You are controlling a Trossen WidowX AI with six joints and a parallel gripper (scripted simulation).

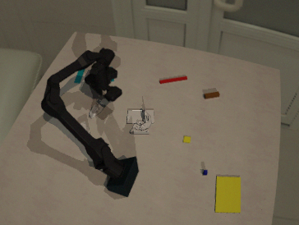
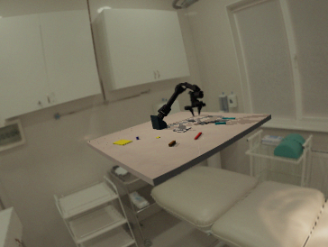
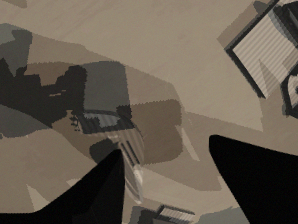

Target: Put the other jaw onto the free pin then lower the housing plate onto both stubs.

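Note:
My gripper (image 3: 166, 149) (image 2: 198, 113) is part open, with nothing held between its fingers, above the table at the arm's far end. A clear, curved toothed piece, seemingly the loose jaw (image 3: 133, 145) (image 1: 96, 110), lies under and beside the left fingertip in the wrist view. A clear ridged plate (image 3: 257, 60) (image 1: 132, 117) lies at the wrist view's upper right, with a clear curved part (image 1: 144, 123) at it, seemingly the mounted jaw. A small ridged piece (image 3: 175, 213) shows at the wrist view's bottom edge; whether it is the housing plate I cannot tell. Pins and meshing are too small to tell.
A teal piece (image 1: 79, 76) lies beyond the arm. A red bar (image 1: 173, 80) (image 2: 198, 135), a brown block (image 1: 211, 95) (image 2: 172, 143), a small yellow block (image 1: 186, 140), a blue cube (image 1: 204, 172) and a yellow sheet (image 1: 227, 194) (image 2: 123, 142) lie toward the right in the top view.

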